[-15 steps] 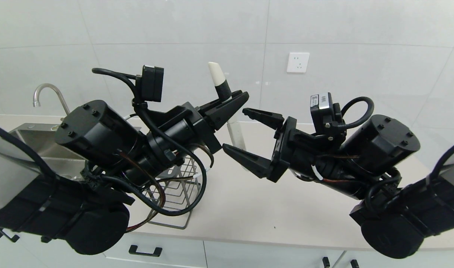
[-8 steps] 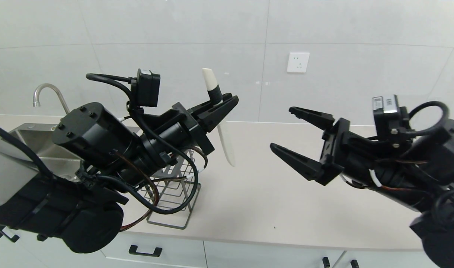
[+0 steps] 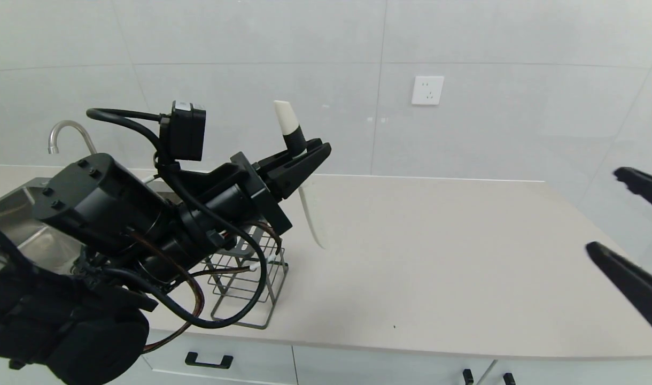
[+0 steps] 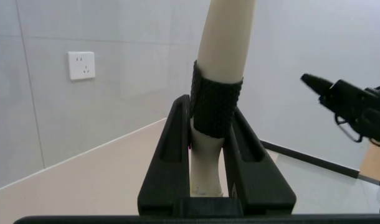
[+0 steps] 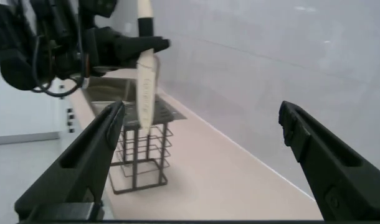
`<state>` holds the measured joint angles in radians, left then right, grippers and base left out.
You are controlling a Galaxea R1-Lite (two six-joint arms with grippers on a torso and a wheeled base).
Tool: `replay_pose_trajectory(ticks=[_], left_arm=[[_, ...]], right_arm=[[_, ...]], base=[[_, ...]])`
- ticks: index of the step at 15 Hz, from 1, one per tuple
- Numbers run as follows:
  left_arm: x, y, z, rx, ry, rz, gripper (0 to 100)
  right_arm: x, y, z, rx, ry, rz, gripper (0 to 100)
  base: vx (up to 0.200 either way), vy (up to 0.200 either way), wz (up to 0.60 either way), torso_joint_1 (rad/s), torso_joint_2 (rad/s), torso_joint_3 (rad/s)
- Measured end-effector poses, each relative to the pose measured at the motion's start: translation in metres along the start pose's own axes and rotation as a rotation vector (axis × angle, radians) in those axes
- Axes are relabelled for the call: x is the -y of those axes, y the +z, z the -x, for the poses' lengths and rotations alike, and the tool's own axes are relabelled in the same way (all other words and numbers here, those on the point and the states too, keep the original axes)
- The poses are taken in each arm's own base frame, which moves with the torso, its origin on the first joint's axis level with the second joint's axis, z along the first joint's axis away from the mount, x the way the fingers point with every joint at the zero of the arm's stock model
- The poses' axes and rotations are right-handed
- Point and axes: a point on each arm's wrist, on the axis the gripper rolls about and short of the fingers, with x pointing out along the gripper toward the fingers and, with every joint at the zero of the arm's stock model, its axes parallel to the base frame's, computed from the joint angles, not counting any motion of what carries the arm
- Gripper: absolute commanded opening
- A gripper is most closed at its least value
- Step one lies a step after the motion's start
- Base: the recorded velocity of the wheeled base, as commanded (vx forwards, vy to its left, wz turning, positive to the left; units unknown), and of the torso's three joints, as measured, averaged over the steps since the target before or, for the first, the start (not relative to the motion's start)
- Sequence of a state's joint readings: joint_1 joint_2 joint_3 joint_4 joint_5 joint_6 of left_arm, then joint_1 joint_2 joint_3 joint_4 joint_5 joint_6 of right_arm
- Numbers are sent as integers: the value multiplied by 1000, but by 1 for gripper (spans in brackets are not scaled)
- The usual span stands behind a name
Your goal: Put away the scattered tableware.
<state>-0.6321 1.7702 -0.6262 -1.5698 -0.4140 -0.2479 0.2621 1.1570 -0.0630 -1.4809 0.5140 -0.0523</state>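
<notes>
Head view: logs left tool (image 3: 318, 149) pressed together on knife (image 3: 285, 118), pinching it at the black ribbed band of the handle, well above counter (image 3: 438, 240). Points white handle end up and pale blade down with a slight tilt; tip in the air just beside wire rack (image 3: 251, 289), not over it. Puts the rack on the counter next to sink (image 3: 16, 211), with left-arm cables (image 3: 198, 315) draped in front of it. The rack compartments look empty. Places right tool (image 3: 609, 209) at the far right, jaws spread wide, nothing between them, well apart from the knife.

Left wrist view: confirms both fingers flat against the ribbed band, handle upright between them.

Right wrist view: sets the blade above and near the rack's open top.

Judged step: carrying the knife to the rack for a blade-down drop-in.

Risks from here:
- Blade tip catching a rack wire, if lowered with the present tilt or off-centre over a cell.
- Knife pivoting or sliding in the pinch, given a narrow hold on one short band.
- Rack shifting or tipping, if pushed sideways by blade or cables; looks light.
- Early release: knife bouncing off the rim onto the counter.
</notes>
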Motion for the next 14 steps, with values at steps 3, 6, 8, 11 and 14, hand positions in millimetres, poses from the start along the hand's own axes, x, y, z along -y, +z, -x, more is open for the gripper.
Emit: replay_pose_trajectory(ticks=[3, 6, 8, 11, 14], left_arm=[[1, 1, 3, -1, 1, 0, 0], [2, 4, 4, 5, 0, -3, 0], [2, 5, 4, 6, 0, -3, 0], [2, 4, 4, 5, 0, -3, 0], [2, 5, 4, 8, 1, -4, 0]], right_arm=[[-12, 19, 44, 18, -141, 85, 100], [-40, 22, 84, -4, -204, 120, 100], [-57, 16, 104, -21, -213, 124, 100], [-75, 7, 125, -15, -228, 143, 100], [-84, -3, 136, -35, -264, 143, 100]], base=[[0, 0, 0, 0, 0, 0], [0, 0, 0, 0, 0, 0], [0, 0, 0, 0, 0, 0], [0, 0, 0, 0, 0, 0], [0, 0, 0, 0, 0, 0]])
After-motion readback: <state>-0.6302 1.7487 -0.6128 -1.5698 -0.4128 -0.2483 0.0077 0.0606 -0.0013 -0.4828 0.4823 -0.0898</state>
